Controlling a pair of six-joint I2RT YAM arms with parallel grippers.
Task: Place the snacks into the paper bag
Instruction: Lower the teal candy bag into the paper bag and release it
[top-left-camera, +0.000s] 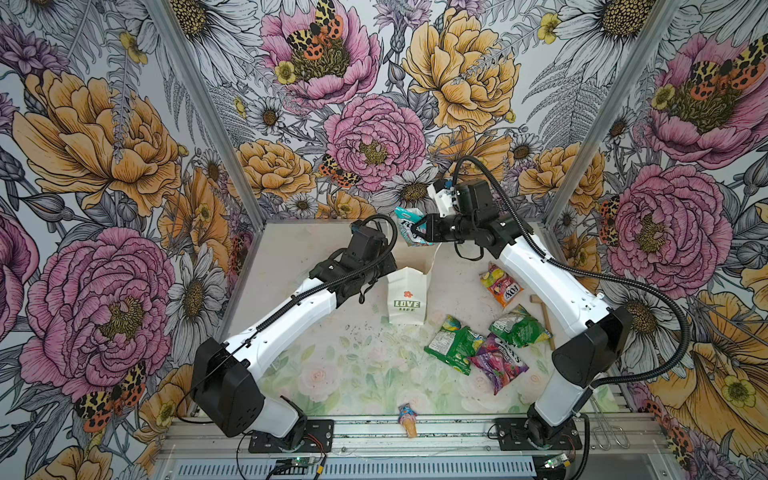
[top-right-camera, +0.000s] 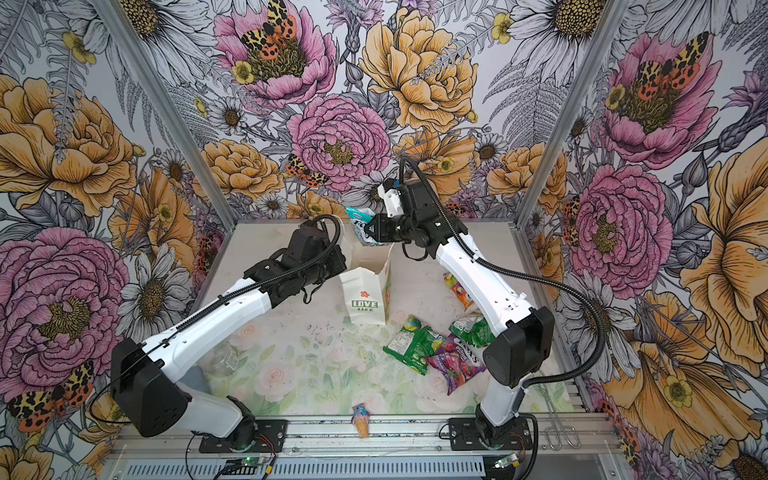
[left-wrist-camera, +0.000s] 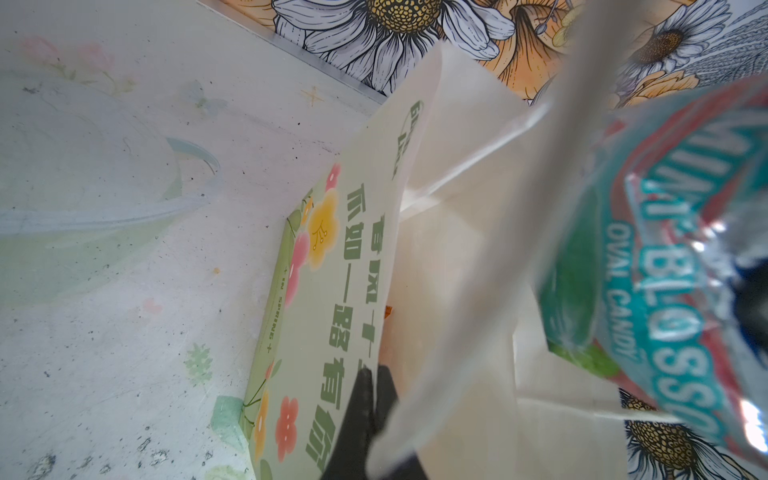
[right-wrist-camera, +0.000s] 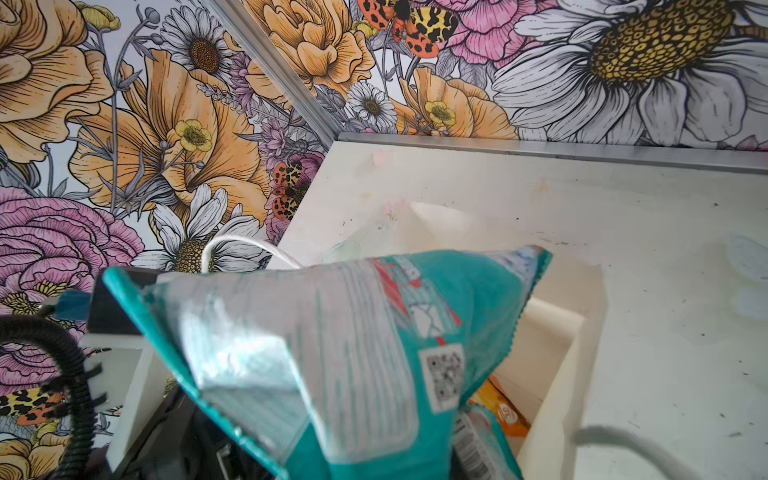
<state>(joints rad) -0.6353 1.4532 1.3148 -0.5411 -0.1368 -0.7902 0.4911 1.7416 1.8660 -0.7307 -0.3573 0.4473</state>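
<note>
The white paper bag (top-left-camera: 407, 301) (top-right-camera: 365, 305) stands open at mid-table. My left gripper (left-wrist-camera: 376, 392) is shut on the bag's (left-wrist-camera: 332, 291) side wall at the rim. My right gripper (top-left-camera: 422, 230) (top-right-camera: 374, 230) is shut on a teal snack packet (top-left-camera: 407, 226) (right-wrist-camera: 332, 332), hanging just above the bag's mouth. An orange packet (right-wrist-camera: 505, 411) lies inside the bag. On the table right of the bag lie a pink-yellow packet (top-left-camera: 500, 286), two green packets (top-left-camera: 519, 328) (top-left-camera: 453, 340) and a purple one (top-left-camera: 498, 365).
An ice-cream-cone trinket (top-left-camera: 407, 419) lies at the front edge. A wooden mallet (top-left-camera: 544, 316) rests beside my right arm, and wire tongs (top-left-camera: 611, 432) lie at the front right. A clear jar (top-right-camera: 222, 359) sits under my left arm.
</note>
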